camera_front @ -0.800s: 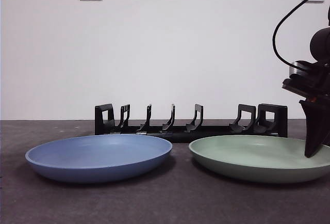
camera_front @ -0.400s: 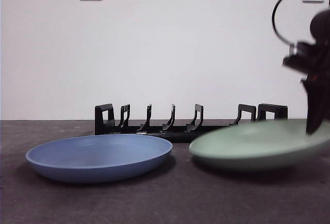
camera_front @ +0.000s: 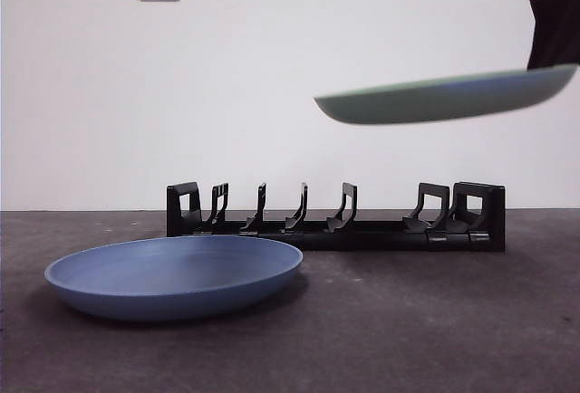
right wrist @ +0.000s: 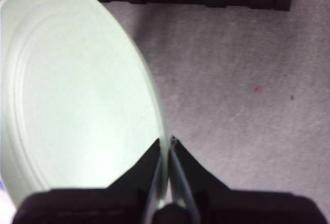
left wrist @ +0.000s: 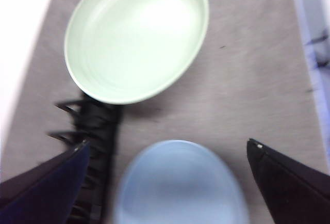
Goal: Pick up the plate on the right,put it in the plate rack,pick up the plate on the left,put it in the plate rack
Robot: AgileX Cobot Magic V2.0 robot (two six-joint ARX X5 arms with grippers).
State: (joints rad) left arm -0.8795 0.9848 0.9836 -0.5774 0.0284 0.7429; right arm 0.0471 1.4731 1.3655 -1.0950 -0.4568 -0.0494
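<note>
Now airborne, the green plate (camera_front: 444, 96) hangs well above the table (camera_front: 381, 339), tilted slightly with its gripped edge higher. A second ago it lay flat on the tabletop in front of the plate rack (camera_front: 335, 216); half a second ago its gripped side had just begun to rise. I have the right gripper (right wrist: 166, 149) clamped on its rim, one black jaw on each face of the edge, as the right wrist view shows plainly. In the front view that gripper shows only as a dark shape at the top corner, touching the raised rim.

Below, the rack stands untouched across the far side of the table, every slot between its curved prongs unfilled. The blue plate (camera_front: 174, 275) has not moved; it sits flat on the table in front of the rack's other half, waiting its turn.

My left gripper (left wrist: 170, 182) hovers high over the blue plate with its jaws spread wide apart, holding nothing. From its camera I see the green plate, the blurred rack and the blue plate together.

By my reading, the first pickup is done and the carry has begun. The plate will need turning upright on edge before it can drop between two prongs.
</note>
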